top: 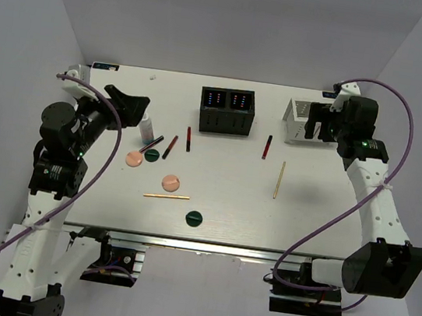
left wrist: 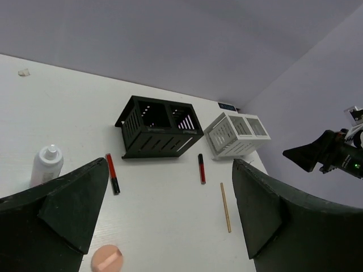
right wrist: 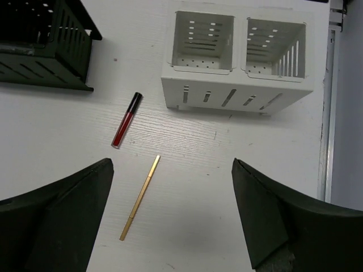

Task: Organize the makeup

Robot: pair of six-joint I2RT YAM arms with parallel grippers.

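The makeup lies scattered on the white table. A white bottle (top: 149,127) (left wrist: 46,164) stands at the left by dark and red pencils (top: 170,147) (left wrist: 112,173). Another red pencil (top: 268,146) (right wrist: 126,119) and a tan stick (top: 279,179) (right wrist: 139,197) lie at the right. Pink discs (top: 171,181) (left wrist: 107,259), green discs (top: 193,218) and a second tan stick (top: 166,196) sit nearer the front. My left gripper (top: 128,105) (left wrist: 170,209) hovers open beside the bottle, holding nothing. My right gripper (top: 318,124) (right wrist: 173,212) is open and empty near the white box.
A black two-compartment box (top: 227,111) (left wrist: 159,127) stands at the back centre. A white slotted box (top: 304,122) (right wrist: 238,85) stands to its right, close under the right wrist. The table's right edge (right wrist: 326,113) runs just past the white box.
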